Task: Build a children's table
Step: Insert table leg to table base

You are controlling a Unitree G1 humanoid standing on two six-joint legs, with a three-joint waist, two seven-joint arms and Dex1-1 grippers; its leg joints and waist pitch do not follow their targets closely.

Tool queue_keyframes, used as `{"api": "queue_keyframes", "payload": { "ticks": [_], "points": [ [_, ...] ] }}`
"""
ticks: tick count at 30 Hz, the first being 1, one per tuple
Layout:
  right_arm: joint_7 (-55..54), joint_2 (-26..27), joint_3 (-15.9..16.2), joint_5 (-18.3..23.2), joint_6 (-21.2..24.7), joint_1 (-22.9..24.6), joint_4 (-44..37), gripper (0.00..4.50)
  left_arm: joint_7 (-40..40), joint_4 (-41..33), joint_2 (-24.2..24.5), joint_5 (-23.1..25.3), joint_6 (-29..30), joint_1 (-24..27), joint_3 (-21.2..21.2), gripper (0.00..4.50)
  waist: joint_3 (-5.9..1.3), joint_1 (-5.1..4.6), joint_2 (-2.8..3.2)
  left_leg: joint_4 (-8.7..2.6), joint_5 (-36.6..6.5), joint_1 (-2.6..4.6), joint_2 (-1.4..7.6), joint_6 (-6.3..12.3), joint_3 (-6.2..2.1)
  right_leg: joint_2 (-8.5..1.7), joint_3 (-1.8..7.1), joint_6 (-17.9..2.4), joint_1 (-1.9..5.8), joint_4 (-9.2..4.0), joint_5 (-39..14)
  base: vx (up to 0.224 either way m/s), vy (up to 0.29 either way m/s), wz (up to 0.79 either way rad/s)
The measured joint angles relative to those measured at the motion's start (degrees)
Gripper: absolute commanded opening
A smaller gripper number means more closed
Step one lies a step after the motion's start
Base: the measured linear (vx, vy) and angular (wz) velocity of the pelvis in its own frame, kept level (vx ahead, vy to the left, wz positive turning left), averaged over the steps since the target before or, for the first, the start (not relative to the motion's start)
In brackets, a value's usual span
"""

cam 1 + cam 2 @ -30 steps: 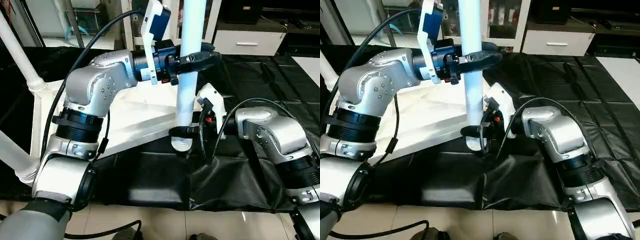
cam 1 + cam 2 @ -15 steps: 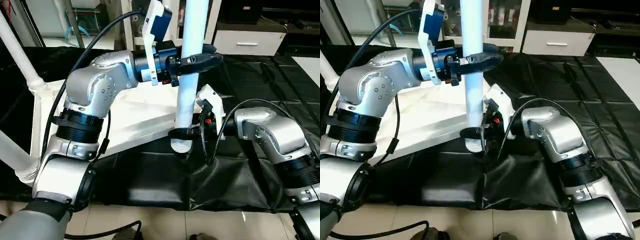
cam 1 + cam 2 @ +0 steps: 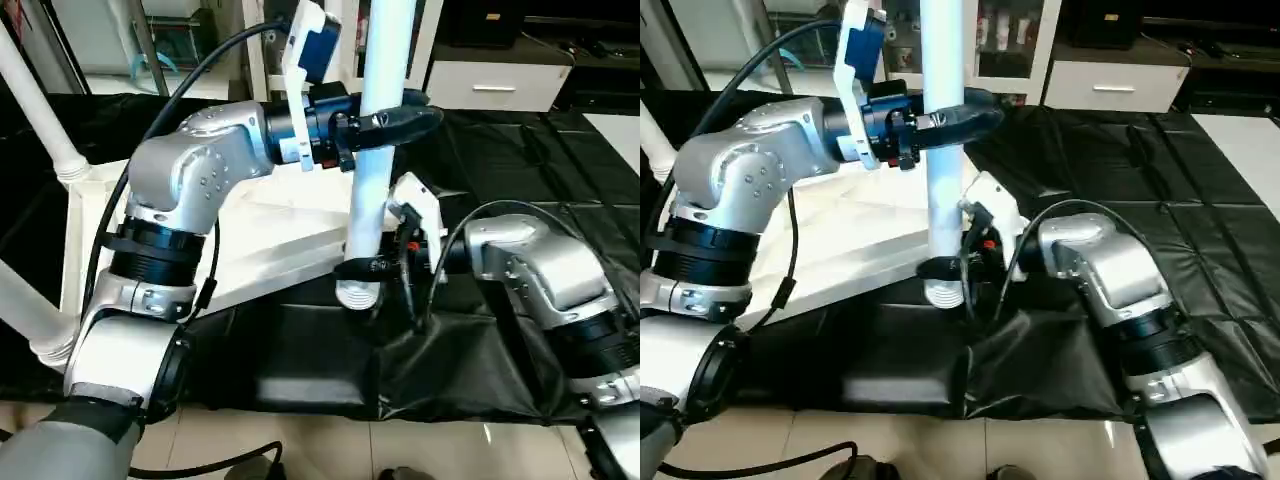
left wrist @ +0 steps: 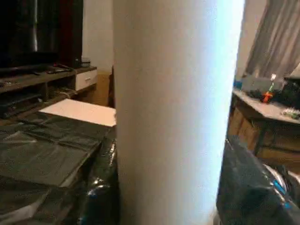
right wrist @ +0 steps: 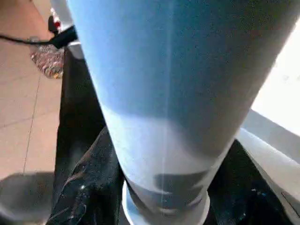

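Children's table leg (image 3: pixel 378 150) is hanging upright in the air, its lower end free; left gripper (image 3: pixel 395 118) is clamping it high, right gripper (image 3: pixel 365 267) low. Leg is not at its socket yet.

leg (image 3: pixel 372 170) top: cut off | tabletop (image 3: pixel 270 235): arm-hidden partly

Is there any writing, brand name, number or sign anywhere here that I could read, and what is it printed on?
None can be read.
The white leg, the tabletop and the silver forearms carry no visible print.
The left end effector has small pale marks on its black fingers, too small to read.
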Motion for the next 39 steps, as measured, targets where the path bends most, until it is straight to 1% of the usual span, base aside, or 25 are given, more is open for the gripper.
{"api": "queue_keyframes", "payload": {
  "ticks": [3, 5, 6, 8, 10, 11, 12, 15, 17, 18, 20, 21, 23, 24, 25, 27, 29, 31, 34, 35, 37, 38, 39],
  "points": [
    [-2.7, 0.5, -2.1, 0.0, -1.3, 0.0, 1.6, 1.93, 1.5, 1.4, -0.4, 0.0, -0.5, 0.4, 1.6, 2.85, 0.0, 0.04, 0.0, 0.01, 0.0, 0.0, -0.01, -0.02, 0.0, -0.02, -0.01, 0.0, 0.02, 0.01, 0.0, 0.0, 0.0, 0.0],
    [-3.9, 0.4, -3.7, 0.0, -1.7, 0.0, 2.4, 1.93, 1.5, 1.5, -0.1, 0.0, -0.7, 1.4, 2.0, 3.18, 0.0, 0.02, 0.0, 0.02, 0.0, 0.02, -0.01, -0.01, 0.0, -0.02, -0.01, 0.0, 0.03, 0.0, 0.0, 0.0, 0.0, 0.0],
    [-4.8, 0.2, -5.0, 0.1, -1.8, 0.0, 3.3, 1.93, 1.5, 1.5, 0.0, 0.0, -0.5, 2.1, 2.0, 3.18, 0.0, 0.08, 0.01, 0.02, 0.0, 0.01, -0.01, -0.01, 0.0, -0.02, -0.01, 0.0, 0.03, 0.0, 0.0, 0.0, 0.0, 0.0],
    [-6.3, -0.7, -7.3, 0.0, -1.8, 0.0, 4.9, 1.93, 1.2, 1.6, 0.1, 0.0, -0.5, 3.0, 2.0, 3.33, 0.0, 0.16, 0.07, 0.02, 0.0, -0.01, -0.02, -0.01, 0.0, -0.03, -0.02, 0.0, 0.03, -0.02, 0.0, 0.0, 0.0, 0.0],
    [-8.0, -2.0, -9.8, -0.2, -1.8, 0.1, 6.4, 1.89, 1.0, 2.0, 0.7, 0.2, -0.8, 3.6, 1.9, 3.63, 0.0, 0.05, 0.07, 0.02, 0.0, -0.01, -0.02, -0.01, 0.0, -0.03, -0.02, 0.0, 0.03, -0.02, 0.0, 0.0, 0.0, 0.0],
    [-8.9, -2.4, -11.0, -0.2, -1.8, 0.1, 6.8, 1.89, 1.0, 2.2, 0.8, 0.3, -1.1, 3.8, 1.9, 3.63, -0.01, -0.03, 0.09, 0.02, 0.0, 0.0, -0.02, -0.01, 0.0, -0.03, -0.01, 0.0, 0.03, -0.02, 0.0, 0.0, 0.0, 0.0],
    [-9.9, -2.5, -12.8, -0.1, -1.8, 0.1, 7.1, 1.89, 1.0, 2.5, 0.7, 0.9, -2.4, 4.0, 1.7, 3.74, -0.02, -0.13, 0.11, 0.02, 0.0, 0.01, -0.01, -0.01, 0.0, -0.02, -0.02, 0.0, 0.03, -0.01, 0.0, 0.0, 0.0, 0.0],
    [-12.3, -2.8, -15.1, -0.1, -2.6, 0.1, 7.8, 1.89, 2.1, 4.0, -0.6, 2.4, -4.7, 4.1, 1.8, 3.82, -0.03, -0.29, 0.13, 0.01, 0.0, 0.03, 0.0, -0.02, -0.01, -0.01, -0.03, 0.0, 0.03, 0.0, 0.0, 0.0, 0.0, 0.0],
    [-14.4, -3.1, -15.1, -1.5, -4.4, 0.2, 8.3, 1.88, 5.4, 5.9, -1.6, 4.5, -7.0, 4.2, 1.7, 3.84, -0.04, -0.42, 0.16, 0.02, 0.0, 0.03, -0.01, -0.02, 0.0, -0.02, -0.02, 0.0, 0.03, 0.0, 0.0, 0.0, 0.0, 0.0],
    [-16.0, -3.1, -15.8, -2.0, -5.3, 0.7, 8.4, 1.88, 9.3, 7.7, -2.1, 7.1, -9.4, 4.2, 1.5, 3.84, -0.05, -0.53, 0.16, 0.02, 0.0, 0.05, -0.01, -0.02, -0.01, -0.02, -0.02, 0.0, 0.06, 0.0, 0.0, 0.0, 0.0, 0.0],
    [-18.1, -3.2, -17.2, -2.6, -6.4, 2.0, 8.3, 1.88, 15.2, 10.9, -2.3, 11.2, -12.1, 4.6, 0.7, 3.84, -0.05, -0.75, 0.15, 0.02, 0.0, 0.11, -0.01, -0.02, -0.03, -0.02, -0.04, 0.0, 0.14, -0.02, 0.0, 0.0, 0.0, 0.0],
    [-19.4, -3.2, -17.9, -3.1, -6.9, 3.2, 8.2, 1.88, 18.9, 12.9, -2.3, 13.5, -13.2, 5.3, 0.2, 3.84, -0.05, -0.82, 0.15, 0.02, 0.0, 0.12, -0.01, -0.01, -0.04, -0.02, -0.05, 0.0, 0.16, -0.04, 0.0, 0.0, 0.0, 0.0],
    [-20.9, -3.1, -18.8, -3.7, -7.2, 5.0, 7.6, 1.88, 22.5, 15.6, -2.4, 16.3, -14.5, 6.9, -0.8, 3.84, -0.05, -0.98, 0.13, 0.01, 0.0, 0.07, -0.01, -0.01, -0.04, -0.01, -0.07, 0.0, 0.14, -0.09, 0.0, 0.0, 0.0, 0.0],
    [-22.4, -2.6, -19.8, -3.8, -7.4, 6.8, 6.3, 1.88, 24.8, 17.1, -2.9, 18.5, -16.5, 8.2, -2.0, 3.84, -0.05, -1.03, 0.15, 0.0, 0.0, 0.07, -0.01, 0.01, -0.05, -0.01, -0.07, 0.0, 0.16, -0.14, 0.0, 0.0, 0.0, 0.0],
    [-24.1, -1.5, -20.9, -4.0, -7.7, 8.5, 4.4, 1.88, 25.3, 18.7, -3.9, 19.6, -18.2, 9.1, -2.7, 3.84, -0.05, -0.99, 0.14, -0.02, 0.0, 0.05, -0.01, 0.02, -0.06, 0.0, -0.11, 0.0, 0.17, -0.22, 0.0, 0.0, 0.0, 0.0],
    [-26.5, 0.3, -21.4, -4.0, -7.9, 10.9, 1.7, 1.88, 24.6, 21.6, -5.7, 20.6, -20.5, 10.6, -4.1, 3.84, -0.04, -0.98, 0.19, -0.03, 0.0, -0.06, -0.02, 0.06, -0.07, 0.0, -0.11, 0.0, 0.12, -0.29, 0.0, 0.0, 0.0, 0.0],
    [-27.6, 1.2, -21.3, -3.9, -7.9, 11.8, 0.1, 1.88, 22.7, 23.2, -7.4, 20.9, -22.2, 10.9, -5.6, 3.84, -0.03, -0.93, 0.2, -0.02, 0.0, -0.14, -0.03, 0.08, -0.06, -0.01, -0.1, 0.0, 0.09, -0.34, 0.0, 0.0, 0.0, 0.0],
    [-28.0, 1.4, -21.3, -3.8, -7.8, 12.3, -1.9, 1.88, 21.0, 24.1, -8.7, 21.3, -23.6, 10.7, -6.6, 3.84, -0.05, -1.08, 0.22, -0.02, 0.0, -0.08, -0.03, 0.09, -0.05, -0.02, -0.09, 0.0, 0.12, -0.34, 0.0, 0.0, 0.0, 0.0],
    [-28.2, 1.4, -21.5, -3.3, -6.8, 13.8, -4.6, 1.88, 20.0, 26.9, -9.7, 21.9, -23.8, 10.1, -7.3, 3.84, -0.19, -1.42, 0.57, -0.03, 0.0, 0.09, -0.03, 0.08, -0.06, -0.02, -0.09, 0.0, 0.24, -0.35, 0.0, 0.0, 0.0, 0.0],
    [-28.2, 1.2, -21.5, -3.2, -6.3, 14.6, -5.6, 1.88, 19.9, 28.3, -10.2, 22.5, -23.7, 9.6, -7.6, 3.84, -0.2, -1.45, 0.61, -0.04, 0.0, 0.09, -0.03, 0.07, -0.06, -0.01, -0.1, 0.0, 0.24, -0.34, 0.0, 0.0, 0.0, 0.0],
    [-28.0, 0.9, -21.5, -2.9, -4.9, 16.4, -7.9, 1.88, 20.0, 32.6, -11.0, 25.2, -23.7, 8.4, -9.9, 3.84, -0.23, -1.51, 0.84, -0.04, 0.0, 0.12, -0.03, 0.07, -0.09, -0.01, -0.11, 0.0, 0.28, -0.37, 0.0, 0.0, 0.0, 0.0],
    [-27.9, 0.7, -21.5, -2.8, -4.4, 16.8, -8.6, 1.88, 20.2, 34.5, -11.4, 26.5, -24.1, 8.0, -10.8, 3.84, -0.23, -1.59, 1.06, -0.04, 0.0, 0.11, -0.04, 0.07, -0.09, -0.01, -0.09, 0.0, 0.28, -0.4, 0.0, 0.0, 0.0, 0.0],
    [-28.0, 0.4, -21.5, -2.7, -4.0, 17.2, -9.4, 1.88, 20.5, 36.0, -11.7, 27.5, -24.7, 7.9, -11.5, 3.56, -0.26, -1.68, 1.32, -0.04, 0.0, 0.1, -0.05, 0.08, -0.08, -0.02, -0.08, 0.0, 0.29, -0.46, 0.0, 0.0, 0.0, 0.0]
  ]
}}
